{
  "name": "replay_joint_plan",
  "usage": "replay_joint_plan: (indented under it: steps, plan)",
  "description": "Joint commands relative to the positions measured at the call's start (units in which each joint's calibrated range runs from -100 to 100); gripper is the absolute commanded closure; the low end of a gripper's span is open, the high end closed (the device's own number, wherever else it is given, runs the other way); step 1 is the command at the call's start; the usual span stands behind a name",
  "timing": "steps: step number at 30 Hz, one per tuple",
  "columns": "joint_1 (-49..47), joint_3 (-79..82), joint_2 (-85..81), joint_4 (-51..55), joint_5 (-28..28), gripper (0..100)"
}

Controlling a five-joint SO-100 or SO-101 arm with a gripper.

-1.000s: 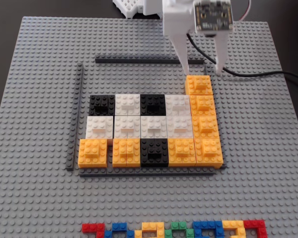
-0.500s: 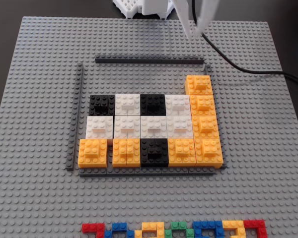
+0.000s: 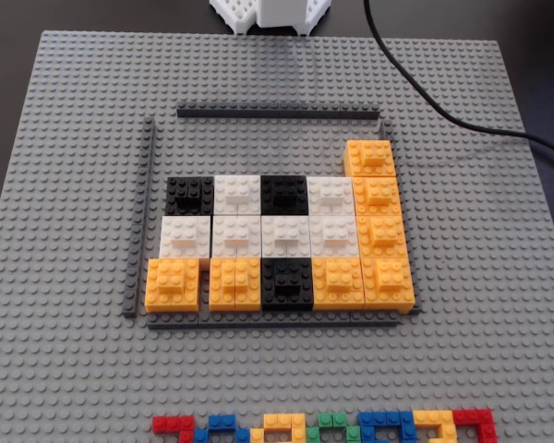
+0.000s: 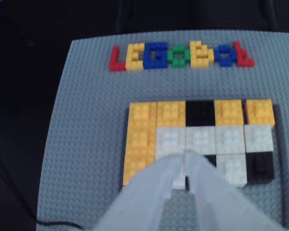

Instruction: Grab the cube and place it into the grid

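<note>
The grid (image 3: 235,235) is rows of black, white and orange cubes between dark-grey strips (image 3: 277,113) on the grey baseplate. An orange-yellow cube (image 3: 370,157) stands at the top of the grid's right column, one row above the others. In the wrist view it is the near end of the left orange column (image 4: 135,166), partly behind my fingers. My gripper (image 4: 185,159) hovers clear of the grid; its white fingertips meet and hold nothing. No orange cube lies apart from the grid. In the fixed view only the white arm base (image 3: 272,11) shows.
A row of small multicoloured bricks (image 3: 323,427) lies at the baseplate's front edge; it also shows far in the wrist view (image 4: 180,55). A black cable (image 3: 443,101) crosses the back right corner. The studded baseplate (image 3: 74,351) is bare around the grid.
</note>
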Motion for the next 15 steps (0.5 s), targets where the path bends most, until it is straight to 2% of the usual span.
replay_joint_plan:
  steps: [1, 7, 15]
  plan:
    - [1.7, 6.2, -6.5, -5.6, 0.2, 100]
    - [3.3, 21.3, -12.8, -14.0, 0.0, 100]
    - [3.9, 32.6, -16.7, -15.9, 0.4, 100]
